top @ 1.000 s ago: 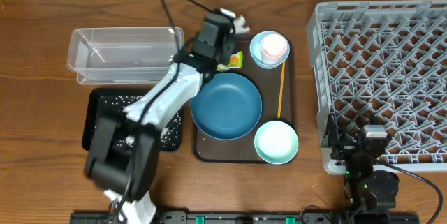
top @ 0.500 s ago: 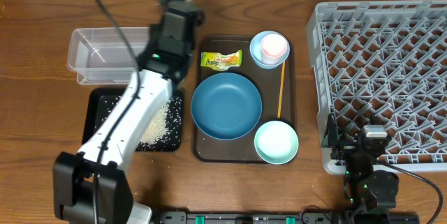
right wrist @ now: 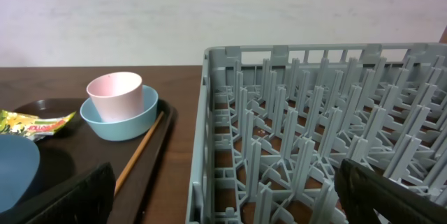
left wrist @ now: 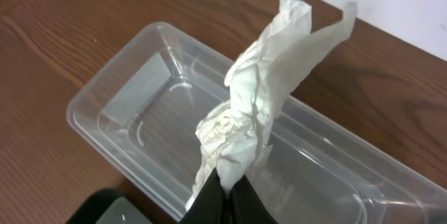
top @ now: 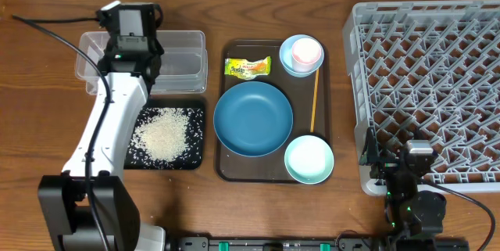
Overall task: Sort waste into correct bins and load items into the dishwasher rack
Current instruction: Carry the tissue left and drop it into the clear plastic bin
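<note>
White paper scrap (left wrist: 258, 105), crumpled, pinched by its lower twist between the closed fingertips of the left gripper (left wrist: 227, 199), loose end fanning out beyond them, held over the open clear plastic tub (left wrist: 140, 105) near the back left corner of the tabletop. Probably almost weightless, soft and easily squashed, with no risk of breakage. Best taken by a bunched fold, as here, rather than a single thin edge likely to tear or slip.

Just in front of the tub, toward the front left: shallow black tray (top: 195, 161) with a heap of rice grains (top: 162, 134). At the centre: brown serving tray (top: 221, 87) carrying a yellow-green packet (top: 248, 66), dark-blue bowl (top: 253, 118), wooden chopstick (top: 314, 98), mint-green bowl (top: 308, 159), and pale-pink cup (top: 306, 51) nested in the light-blue bowl (top: 287, 62). Along the right edge: grey dishwasher rack (top: 430, 71), no dishes showing among its pegs. At the front right corner: right gripper (right wrist: 223, 203), fingers spread wide, holding nothing.

Shown only by the left wrist view: the pinch itself and the scrap, both hidden overhead beneath the wrist housing. Shown only overhead: rice, mint-green bowl, whole layout. Shown only by the right wrist view: cup and bowl side-on, rack pegs in profile.
</note>
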You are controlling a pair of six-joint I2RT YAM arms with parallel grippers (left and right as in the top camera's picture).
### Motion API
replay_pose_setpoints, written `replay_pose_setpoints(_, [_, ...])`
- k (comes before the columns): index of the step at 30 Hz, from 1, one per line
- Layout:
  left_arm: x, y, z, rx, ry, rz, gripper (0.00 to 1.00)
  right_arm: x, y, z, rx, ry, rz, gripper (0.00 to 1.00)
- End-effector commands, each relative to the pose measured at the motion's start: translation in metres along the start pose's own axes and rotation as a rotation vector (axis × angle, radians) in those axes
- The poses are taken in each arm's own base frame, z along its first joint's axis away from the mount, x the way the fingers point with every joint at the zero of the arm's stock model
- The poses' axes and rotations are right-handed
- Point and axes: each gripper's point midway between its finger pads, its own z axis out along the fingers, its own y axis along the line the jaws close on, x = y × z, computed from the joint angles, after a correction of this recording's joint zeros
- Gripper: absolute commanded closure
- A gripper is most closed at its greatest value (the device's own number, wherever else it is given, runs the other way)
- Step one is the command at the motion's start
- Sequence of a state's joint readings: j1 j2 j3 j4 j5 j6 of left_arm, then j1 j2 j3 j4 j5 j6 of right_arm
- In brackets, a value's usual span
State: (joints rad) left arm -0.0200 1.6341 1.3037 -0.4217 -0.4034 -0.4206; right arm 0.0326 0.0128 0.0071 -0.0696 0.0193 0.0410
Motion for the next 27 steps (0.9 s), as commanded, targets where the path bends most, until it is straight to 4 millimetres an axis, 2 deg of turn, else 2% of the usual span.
replay_pose_setpoints(1, [0.011, 0.0, 0.001, 0.014, 0.047, -0.056, 0.94, 0.001, 0.001, 0.0, -0.003, 0.003, 0.006, 0.01])
replay_pose_setpoints(6, [0.028, 0.003, 0.0, 0.0, 0.122, -0.238, 0.94, 0.001, 0.001, 0.0, -0.003, 0.003, 0.006, 0.01])
replay_pose_setpoints(12, [0.041, -0.008, -0.003, 0.049, 0.199, -0.351, 0.91, 0.001, 0.001, 0.0, -0.003, 0.003, 0.006, 0.01])
replay_pose_setpoints(14, [0.043, -0.012, -0.003, 0.063, 0.214, -0.389, 0.77, 0.001, 0.001, 0.0, -0.003, 0.003, 0.006, 0.01])
replay_pose_setpoints(16, [0.042, -0.013, -0.003, 0.065, 0.215, -0.423, 0.5, 0.001, 0.001, 0.0, -0.003, 0.003, 0.006, 0.01])
replay_pose_setpoints(17, [0.042, -0.013, -0.003, 0.066, 0.214, -0.425, 0.41, 0.001, 0.001, 0.0, -0.003, 0.003, 0.006, 0.01])
replay_pose_setpoints(18, [0.042, -0.013, -0.003, 0.066, 0.214, -0.425, 0.36, 0.001, 0.001, 0.0, -0.003, 0.003, 0.006, 0.01])
replay_pose_setpoints(19, [0.042, -0.013, -0.003, 0.066, 0.214, -0.425, 0.32, 0.001, 0.001, 0.0, -0.003, 0.003, 0.006, 0.01])
replay_pose_setpoints(23, [0.04, -0.017, -0.005, 0.089, 0.215, -0.42, 0.32, 0.001, 0.001, 0.0, -0.003, 0.003, 0.006, 0.01])
replay_pose_setpoints(25, [0.035, -0.035, -0.011, 0.196, 0.221, -0.332, 0.33, 0.001, 0.001, 0.0, -0.003, 0.003, 0.006, 0.01])
replay_pose_setpoints(27, [0.031, -0.066, -0.025, 0.377, 0.225, -0.193, 0.32, 0.001, 0.001, 0.0, -0.003, 0.003, 0.006, 0.01])
